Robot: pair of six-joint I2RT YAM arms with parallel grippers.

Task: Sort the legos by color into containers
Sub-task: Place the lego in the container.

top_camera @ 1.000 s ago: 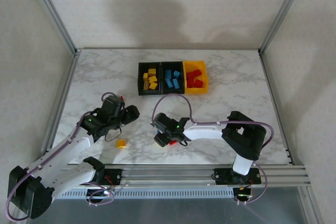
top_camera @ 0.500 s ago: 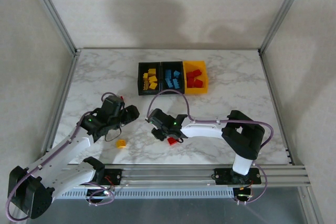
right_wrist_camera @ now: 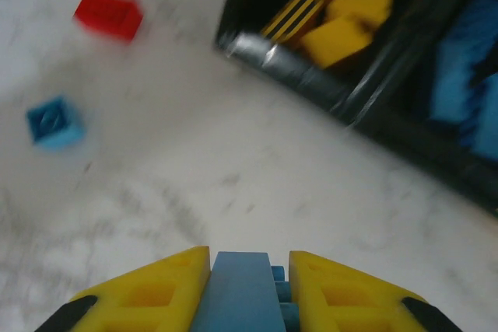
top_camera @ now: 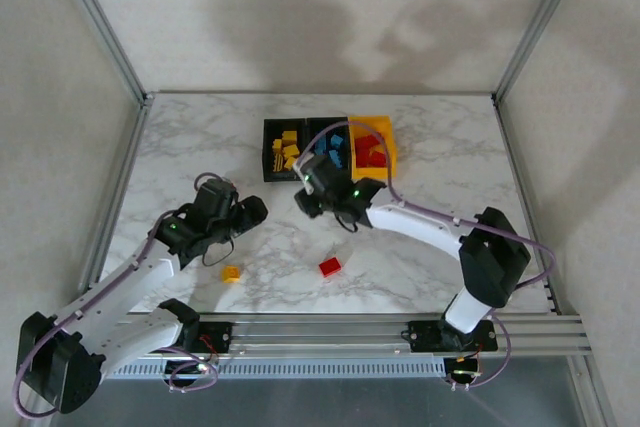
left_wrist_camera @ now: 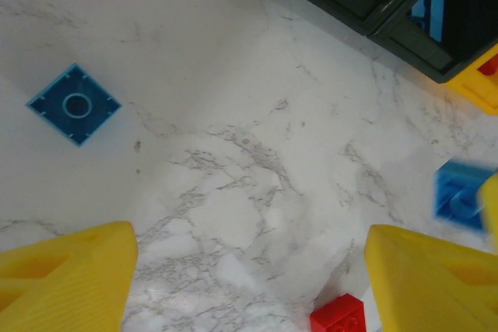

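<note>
Pinching blue brick (right_wrist_camera: 237, 293) in right gripper (right_wrist_camera: 249, 281), just near-side of bin row (top_camera: 392, 157), by yellow-filled black bin (right_wrist_camera: 303, 87). Could release early into that bin, or clip bin row if carried low. Holding left gripper (left_wrist_camera: 249, 285) wide, empty, farther near-left of bin row.

Overhead view, two wrist close-ups

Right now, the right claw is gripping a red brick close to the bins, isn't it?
Not red: the brick clamped in the right claw is blue, as the right wrist view shows. The rest holds: the claw is shut on it close to the bins. A red brick lies loose on the table.
</note>
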